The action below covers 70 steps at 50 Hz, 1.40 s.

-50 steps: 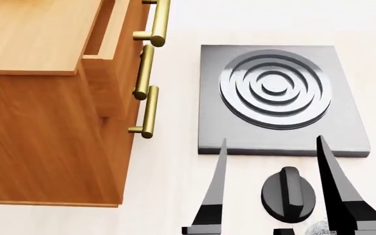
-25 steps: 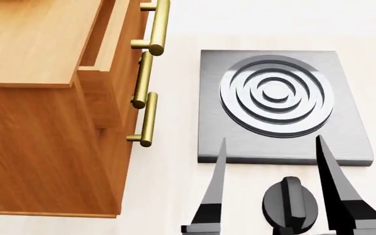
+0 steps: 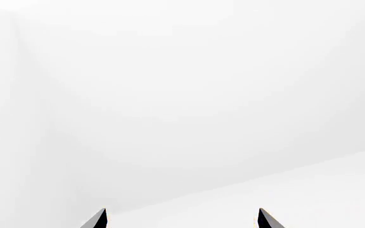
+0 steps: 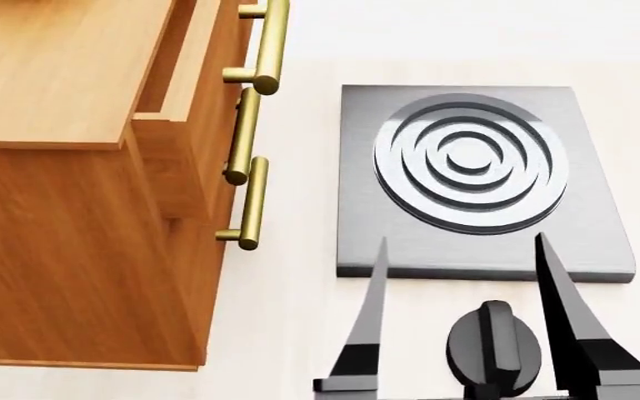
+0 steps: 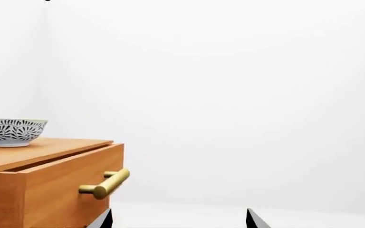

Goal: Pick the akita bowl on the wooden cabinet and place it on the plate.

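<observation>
- Bowl (image 5: 13, 131) first: we see the akita bowl, white with a dark blue leaf pattern, standing upright on top of the wooden cabinet (image 4: 64, 208), back from the front edge, in the right wrist view only
- We see the cabinet filling the left of the head view, its top drawer (image 4: 181, 75) pulled part way out, with brass bar handles (image 4: 256, 202) along its right face
- We see a dark grey square stove plate (image 4: 482, 183) with raised concentric rings lying flat on the pale surface (image 4: 287, 317), to the right of the cabinet and apart from it
- We see a black knob (image 4: 493, 343) just nearer than the stove plate
- We see the right end effector (image 4: 462, 308) low in the head view with its two dark fingers (image 4: 370, 317) spread wide, released and grasping nothing, the knob showing between them
- We see the left end effector (image 3: 181, 219) only in its own wrist view: two dark tips set well apart against plain white, released
- We cannot find the plate in any view
</observation>
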### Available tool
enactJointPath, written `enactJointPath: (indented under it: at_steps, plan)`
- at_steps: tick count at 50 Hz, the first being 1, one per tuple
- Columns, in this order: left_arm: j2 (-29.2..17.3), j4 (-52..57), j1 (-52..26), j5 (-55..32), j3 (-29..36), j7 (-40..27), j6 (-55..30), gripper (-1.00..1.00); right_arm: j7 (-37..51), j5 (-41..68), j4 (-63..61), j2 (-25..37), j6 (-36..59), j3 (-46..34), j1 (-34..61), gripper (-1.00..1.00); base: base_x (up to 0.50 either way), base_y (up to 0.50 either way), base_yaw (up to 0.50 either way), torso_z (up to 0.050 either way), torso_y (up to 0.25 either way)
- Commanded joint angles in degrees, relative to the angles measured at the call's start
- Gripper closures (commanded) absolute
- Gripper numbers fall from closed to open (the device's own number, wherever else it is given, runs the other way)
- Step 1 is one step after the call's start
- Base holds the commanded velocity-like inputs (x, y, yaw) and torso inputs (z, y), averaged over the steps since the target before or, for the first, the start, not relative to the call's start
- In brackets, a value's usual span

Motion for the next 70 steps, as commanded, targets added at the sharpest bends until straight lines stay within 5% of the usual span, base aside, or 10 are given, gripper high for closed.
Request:
enactJointPath:
  at_steps: [1,22,36,49,57,59,64,68,70]
  plan:
    - [0.8,-13.2,-2.6,1.2,3.1,1.1,10.3,-1.0,-0.7,0.9,3.4,-0.3,-3.7,0.6,-0.3,-1.0,0.0,0.0,0.0,0.0,0.0]
    - [-0.1,-18.0,-4.3,0.9,5.2,1.6,13.1,-1.0,-0.3,0.9,6.6,-1.0,-5.7,0.5,-0.3,-1.0,0.0,0.08,0.0,0.0,0.0]
    - [3.3,-55.2,-16.2,3.1,7.7,5.2,29.9,-1.0,-0.6,1.2,8.8,-1.0,-6.8,0.3,-0.4,-1.0,0.0,0.0,0.0,0.0,0.0]
    - [3.6,-55.5,-18.5,5.9,8.8,15.0,17.9,-1.0,-0.6,1.5,9.7,-1.0,-6.8,0.2,-0.1,-1.0,0.0,0.0,0.0,0.0,0.0]
    - [3.9,-55.5,-19.9,6.0,19.5,18.6,10.8,-1.0,-0.7,1.4,10.5,-1.2,-6.8,-0.5,0.4,-1.0,0.0,0.0,0.0,0.0,0.0]
    - [3.8,-55.5,-20.9,4.6,17.1,18.1,7.8,-1.0,-0.7,1.4,10.5,-1.2,-6.8,-0.5,0.4,-1.0,0.0,0.0,0.0,0.0,0.0]
    - [3.9,-55.4,-21.2,-0.1,32.1,25.5,6.0,-1.0,-0.6,1.6,10.4,-1.1,-6.9,-0.4,0.3,-1.0,0.0,0.0,0.0,0.0,0.0]
    - [3.9,-55.5,-22.6,-5.7,34.4,27.5,2.9,-1.0,-0.6,1.5,10.7,-1.3,-7.0,-0.6,0.4,-1.0,0.0,0.0,0.0,0.0,0.0]
    - [3.9,-55.3,-22.1,-9.7,41.9,30.5,1.3,-1.0,-0.5,1.3,10.3,-1.2,-6.8,-0.8,0.5,-1.0,0.0,0.0,0.0,0.0,0.0]
